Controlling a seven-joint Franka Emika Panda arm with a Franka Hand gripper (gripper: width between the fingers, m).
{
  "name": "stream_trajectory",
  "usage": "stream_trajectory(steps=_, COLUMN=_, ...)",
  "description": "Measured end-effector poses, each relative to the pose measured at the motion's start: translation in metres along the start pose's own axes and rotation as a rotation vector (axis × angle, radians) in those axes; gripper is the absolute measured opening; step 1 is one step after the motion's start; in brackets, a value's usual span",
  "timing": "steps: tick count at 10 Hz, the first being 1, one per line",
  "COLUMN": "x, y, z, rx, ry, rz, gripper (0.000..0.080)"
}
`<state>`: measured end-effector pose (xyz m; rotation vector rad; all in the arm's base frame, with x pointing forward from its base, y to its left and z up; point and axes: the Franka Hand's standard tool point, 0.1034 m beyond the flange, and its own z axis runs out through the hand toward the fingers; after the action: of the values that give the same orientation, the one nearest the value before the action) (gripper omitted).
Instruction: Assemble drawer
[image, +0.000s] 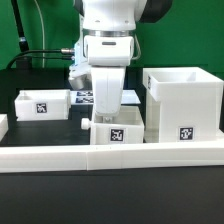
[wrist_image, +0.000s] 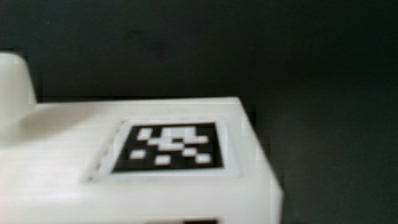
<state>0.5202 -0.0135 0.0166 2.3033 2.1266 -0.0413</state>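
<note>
Border wall (image: 60, 155): runs along the near edge of the tabletop (image: 40, 135), across its full width.

Housing (image: 185, 105): stands upright at the near corner on the exterior view's right, just behind the wall.

Centre tray (image: 117, 128): sits at the middle of the near edge, against the wall, just beside the housing.

End effector (image: 107, 110): lowered from above at this tray's rear. Whether it is inside or just behind cannot be told.

Left tray (image: 42, 105): lies toward the exterior view's left edge, further back, well apart from the centre tray.

Marker board (image: 82, 98): lies flat behind the centre tray, partly hidden by the end effector.
</note>
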Motion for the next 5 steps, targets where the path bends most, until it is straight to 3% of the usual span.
stream_trajectory(steps=1, x=0.0, y=0.001, z=0.0, rx=-0.006, ry=0.001, rz=0.0, gripper=0.0041)
stream_trajectory(steps=2, x=0.001, y=0.002, z=0.0, rx=-0.032, ry=0.005, rz=0.0, gripper=0.0041)
stream_trajectory(steps=3, x=0.001, y=0.0, z=0.002, rx=-0.023, ry=0.004, rz=0.001, gripper=0.0041)
stream_trajectory(steps=5, x=0.012, y=0.005, z=0.001, rx=-0.049, ry=0.013, rz=0.021, gripper=0.0041)
